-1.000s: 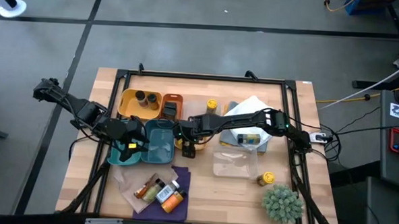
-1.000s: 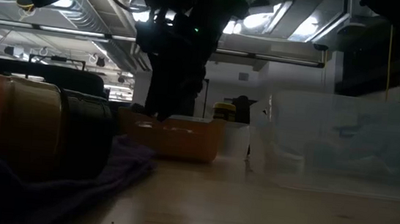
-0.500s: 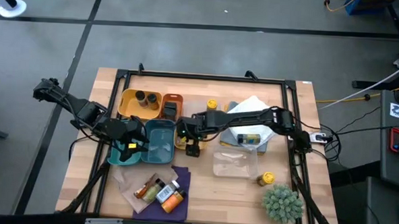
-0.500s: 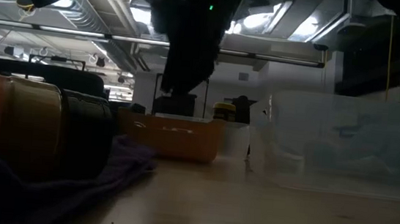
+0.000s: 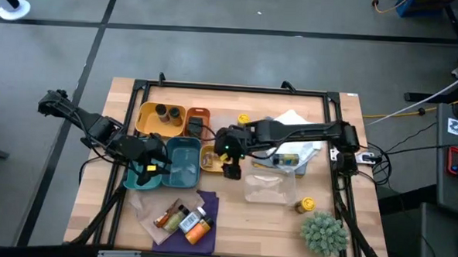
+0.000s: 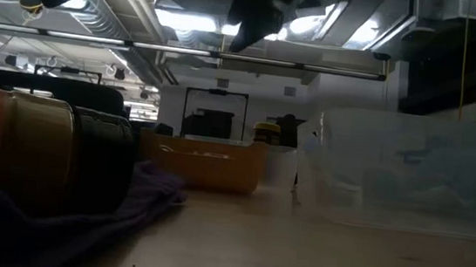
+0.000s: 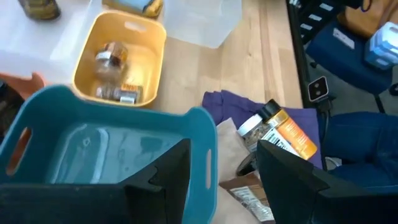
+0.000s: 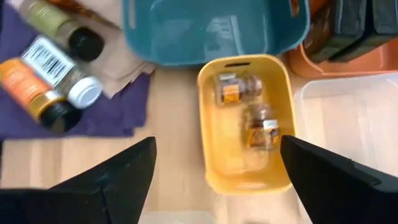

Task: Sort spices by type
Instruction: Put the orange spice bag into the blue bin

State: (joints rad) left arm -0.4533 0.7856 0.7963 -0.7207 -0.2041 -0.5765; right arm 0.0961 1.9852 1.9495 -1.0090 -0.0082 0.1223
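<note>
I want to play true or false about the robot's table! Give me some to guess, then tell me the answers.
1. The small yellow tray holds two jars. True.
2. The teal tray is full of jars. False: no jars show in it.
3. The right gripper is holding a jar. False: its fingers are open with nothing between them, above the yellow tray.
4. Bottles lie on a purple cloth. True.
5. The green plant sits in the teal tray. False: it sits at a table corner.

Grey floor (image 5: 217, 35) around wooden table (image 5: 325, 233); ceiling lights (image 6: 179, 18), possibly fluorescent.
</note>
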